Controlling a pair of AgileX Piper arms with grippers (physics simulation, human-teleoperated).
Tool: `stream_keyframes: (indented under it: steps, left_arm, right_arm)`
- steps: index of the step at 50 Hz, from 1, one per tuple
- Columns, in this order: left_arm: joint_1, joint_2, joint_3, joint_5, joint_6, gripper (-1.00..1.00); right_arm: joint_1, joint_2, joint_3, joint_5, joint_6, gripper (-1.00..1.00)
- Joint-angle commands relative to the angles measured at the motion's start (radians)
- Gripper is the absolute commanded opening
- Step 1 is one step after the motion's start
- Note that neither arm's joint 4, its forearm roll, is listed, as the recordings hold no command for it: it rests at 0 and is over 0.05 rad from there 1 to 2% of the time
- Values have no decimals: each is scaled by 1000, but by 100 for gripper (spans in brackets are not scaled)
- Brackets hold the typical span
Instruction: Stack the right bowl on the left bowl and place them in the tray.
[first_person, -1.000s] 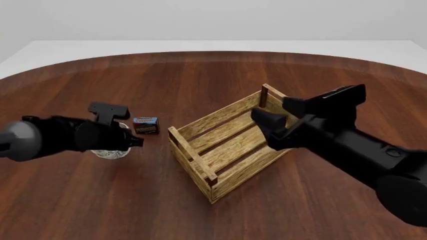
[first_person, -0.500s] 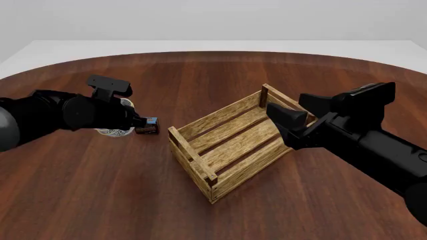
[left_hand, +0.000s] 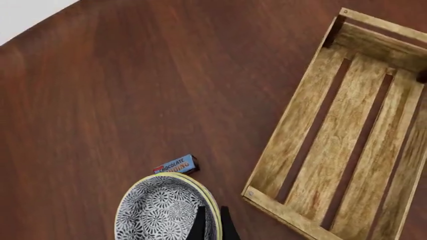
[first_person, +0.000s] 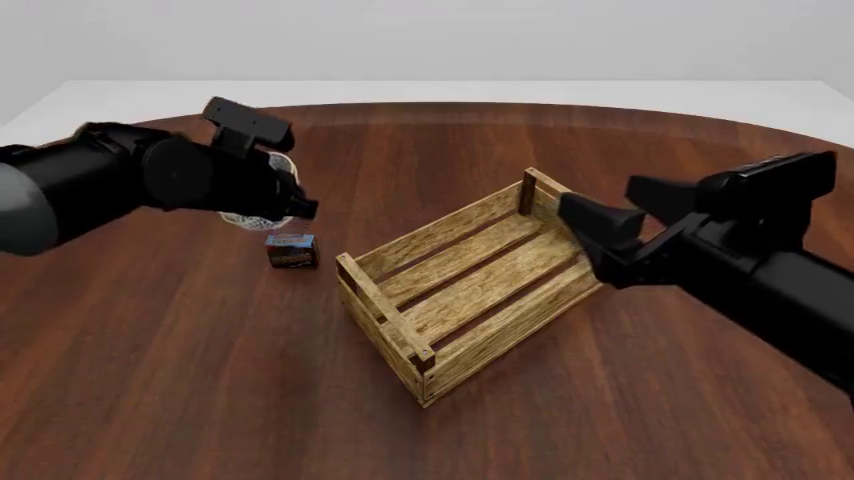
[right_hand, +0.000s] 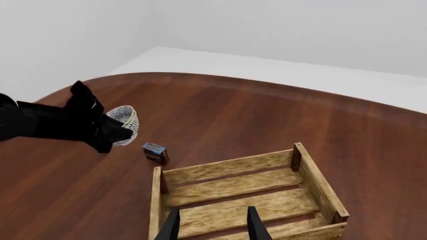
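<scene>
My left gripper (first_person: 294, 204) is shut on the rim of a white, dark-patterned bowl (first_person: 251, 216) and holds it in the air above the table's left side. In the left wrist view the bowl (left_hand: 160, 212) shows a doubled, yellowish rim, as if two bowls were nested, and the fingers (left_hand: 212, 226) pinch that rim. No other bowl is in view. The tray (first_person: 461, 285), a light-wood slatted crate, lies empty at mid-table. My right gripper (first_person: 595, 240) hangs open over its right end, fingers (right_hand: 172, 225) apart and holding nothing.
A small dark box with a blue label (first_person: 291, 251) lies on the table between the held bowl and the tray (left_hand: 347, 125). It also shows in the wrist views as the box (left_hand: 175, 164) and the box (right_hand: 155, 151). The brown table (first_person: 200, 380) is round.
The left gripper has risen with the bowl off the table, moving farther back and slightly right. The right arm has drawn back to the right, off the tray's middle.
</scene>
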Motion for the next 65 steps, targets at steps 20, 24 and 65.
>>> stream_keyframes:
  steps: [20,24,65]
  left_arm:
    - [5,-21,12,-4,-25,-100]
    - [-1,-8,-9,12,-15,-100]
    - [-248,375,-481,226,13,-100]
  right_arm:
    - [-9,9,-11,20,-19,100]
    - [-11,7,-13,23,-19,100]
    - [-32,-77,-32,94,-10,100]
